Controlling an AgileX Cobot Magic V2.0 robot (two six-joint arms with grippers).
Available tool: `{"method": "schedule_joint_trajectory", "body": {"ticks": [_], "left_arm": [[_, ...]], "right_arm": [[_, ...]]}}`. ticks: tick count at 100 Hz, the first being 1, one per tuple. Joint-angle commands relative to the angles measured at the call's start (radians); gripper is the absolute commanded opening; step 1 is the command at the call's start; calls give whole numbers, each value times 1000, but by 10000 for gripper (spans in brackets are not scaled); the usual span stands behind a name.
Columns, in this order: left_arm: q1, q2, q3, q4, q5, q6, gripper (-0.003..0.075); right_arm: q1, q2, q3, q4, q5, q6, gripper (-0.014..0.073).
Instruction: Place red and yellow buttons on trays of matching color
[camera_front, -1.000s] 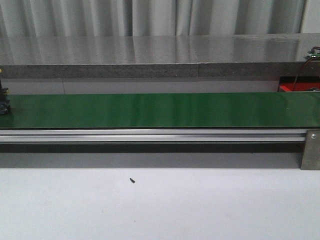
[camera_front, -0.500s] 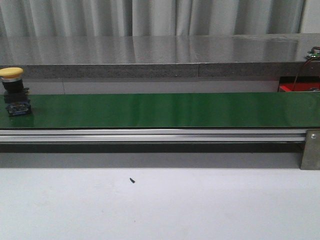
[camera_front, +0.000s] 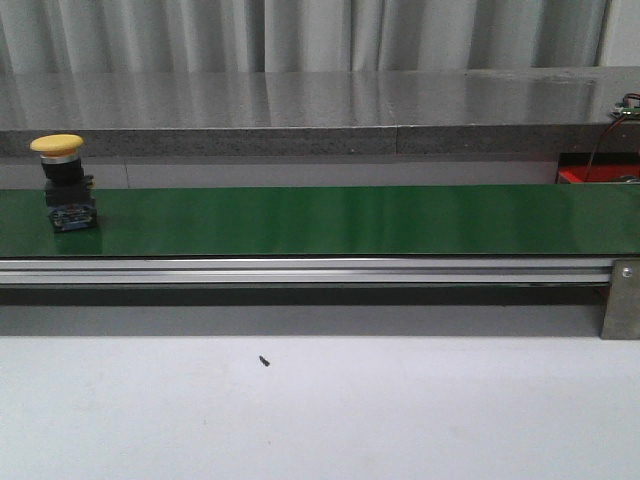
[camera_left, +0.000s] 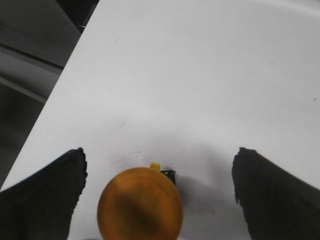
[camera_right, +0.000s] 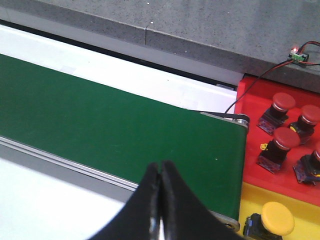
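Yellow button (camera_front: 62, 183) upright at the left end of the green belt (camera_front: 330, 220); left gripper (camera_left: 159, 192) spread wide, another yellow button (camera_left: 140, 205) between its fingers, untouched; right gripper (camera_right: 161, 187) pressed together, empty, above the belt's end, beside the red tray (camera_right: 252, 165) of red buttons (camera_right: 278, 146)

the left gripper (camera_left: 160, 187) has two dark, matte, rounded fingers (camera_left: 42, 200). the right gripper (camera_right: 161, 172) has black, smooth fingers (camera_right: 172, 205) tapering to narrow tips.
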Motion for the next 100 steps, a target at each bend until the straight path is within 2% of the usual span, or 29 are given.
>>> {"method": "schedule_joint_trajectory", "body": {"ticks": [1, 15, 46, 60, 74, 100], "left_arm": [[-2, -60, -33, -5, -48, -4, 565], [-2, -60, -33, 0, -25, -4, 531], [-2, -60, -33, 7, -22, -4, 262], [-2, -60, -33, 13, -21, -4, 165], [-5, -91, -33, 13, 18, -4, 137], [-26, -243, -33, -40, 121, -4, 137]], "right_arm": [[-2, -3, -26, 20, -58, -8, -68], [-2, -3, -26, 20, -58, -8, -68], [-2, -3, -26, 20, -58, -8, -68], [-2, -3, -26, 20, -58, -8, -68], [-2, -3, -26, 20, -58, -8, -68], [-2, -3, -26, 20, -58, -8, -68]]}}
